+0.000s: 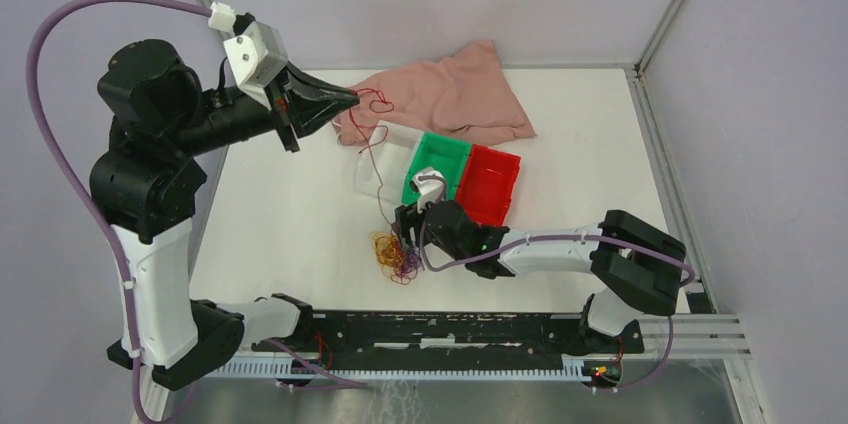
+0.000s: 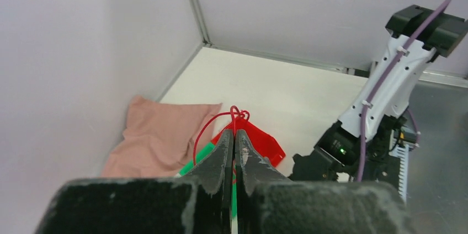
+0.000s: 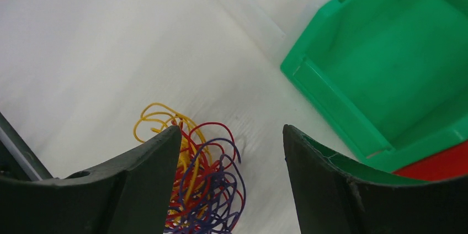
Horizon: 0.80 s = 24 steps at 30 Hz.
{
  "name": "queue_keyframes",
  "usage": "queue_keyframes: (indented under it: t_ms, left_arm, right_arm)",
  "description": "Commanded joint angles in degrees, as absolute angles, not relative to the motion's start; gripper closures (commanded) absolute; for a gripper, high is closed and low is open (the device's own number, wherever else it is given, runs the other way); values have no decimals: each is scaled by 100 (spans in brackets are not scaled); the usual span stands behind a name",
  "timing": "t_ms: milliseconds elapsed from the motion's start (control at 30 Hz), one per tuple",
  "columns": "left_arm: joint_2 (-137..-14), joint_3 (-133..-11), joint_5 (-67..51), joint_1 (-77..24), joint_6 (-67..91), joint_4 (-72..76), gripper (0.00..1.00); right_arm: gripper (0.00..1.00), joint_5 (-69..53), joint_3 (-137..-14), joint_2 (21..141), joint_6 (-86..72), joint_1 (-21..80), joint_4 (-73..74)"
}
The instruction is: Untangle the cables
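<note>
Top external view has my left gripper (image 1: 352, 100) lifted high above the far left part of the table (image 1: 280, 214), its tips over the edge of the pink cloth (image 1: 460, 94). From my left wrist camera, the left gripper (image 2: 234, 134) has its jaws pressed together on a red strand (image 2: 237, 113), which curls in a small loop just past the tips. Seen from above, that red strand (image 1: 378, 100) trails down from the tips, past a clear bin (image 1: 390, 134), toward the cables (image 1: 395, 254), which lie as a loose clump of yellow, red and purple loops on the table, near the front rail and just left of my right arm. My right gripper (image 1: 407, 222) sits low, right beside that clump and in front of the green bin (image 1: 440, 159), which touches the red bin (image 1: 490, 184). On the right wrist camera my right gripper (image 3: 230, 132) is spread wide with nothing pinched; the cables (image 3: 193, 184) lie partly behind the left-hand finger (image 3: 149, 179) and partly in the gap, and whether they touch I cannot tell.
</note>
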<state>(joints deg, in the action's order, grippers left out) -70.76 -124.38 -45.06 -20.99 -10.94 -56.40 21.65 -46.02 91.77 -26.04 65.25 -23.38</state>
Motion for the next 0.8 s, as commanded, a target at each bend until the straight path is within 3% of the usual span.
queue_keyframes:
  t_ms: [0, 300, 533, 667, 767]
  left_arm:
    - [-7165, -12857, -4082, -2114, -1094, -4999, 97]
    - [-7323, -13336, -3575, -2109, -1400, -4329, 97]
    - [-6721, -12284, -2836, -2109, -1102, -1775, 97]
    - [-7089, -13047, -3117, -2105, -1076, -2476, 97]
    - [-6862, -12578, -3239, -2106, -1085, -2394, 97]
  right_arm:
    - [26, 2361, -4408, 9217, -2758, 6548, -2738]
    - [26, 2384, -4270, 9330, -2781, 6548, -2797]
    - [26, 2353, -4236, 9432, -2830, 6548, -2843]
    - [24, 2408, -4246, 9038, -2649, 6548, -2860]
    - [20, 2401, -4390, 8403, -2282, 6548, -2686]
